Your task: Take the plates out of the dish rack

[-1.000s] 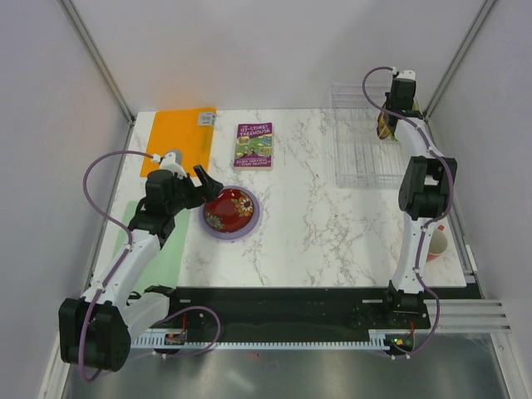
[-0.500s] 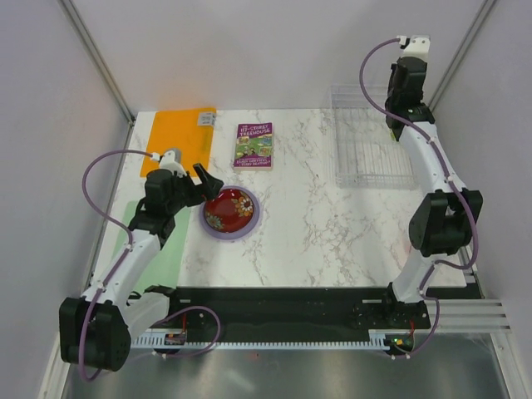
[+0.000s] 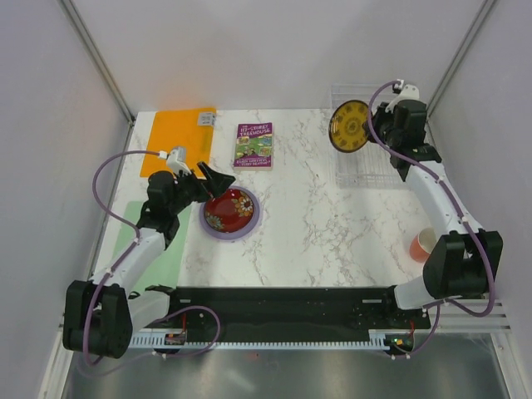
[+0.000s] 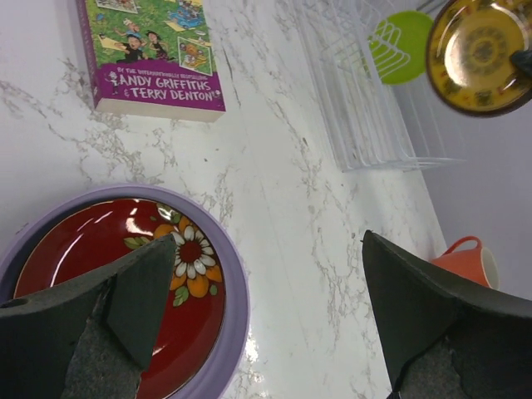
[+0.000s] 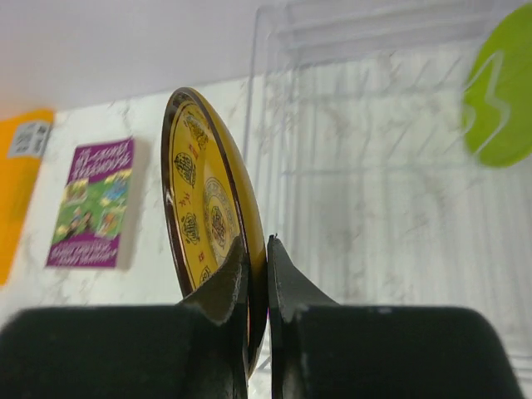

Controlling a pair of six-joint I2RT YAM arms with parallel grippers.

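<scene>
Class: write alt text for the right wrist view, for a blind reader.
The right gripper pinches the rim of an upright yellow patterned plate. Behind stands the clear dish rack holding a lime-green plate; a book lies left.

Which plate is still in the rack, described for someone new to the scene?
Find the clear dish rack at the far right corner of the table. Behind its wire walls sits one lime-green plate. It is plain, with no pattern, unlike the yellow plate pinched in the right gripper beside the rack.
</scene>
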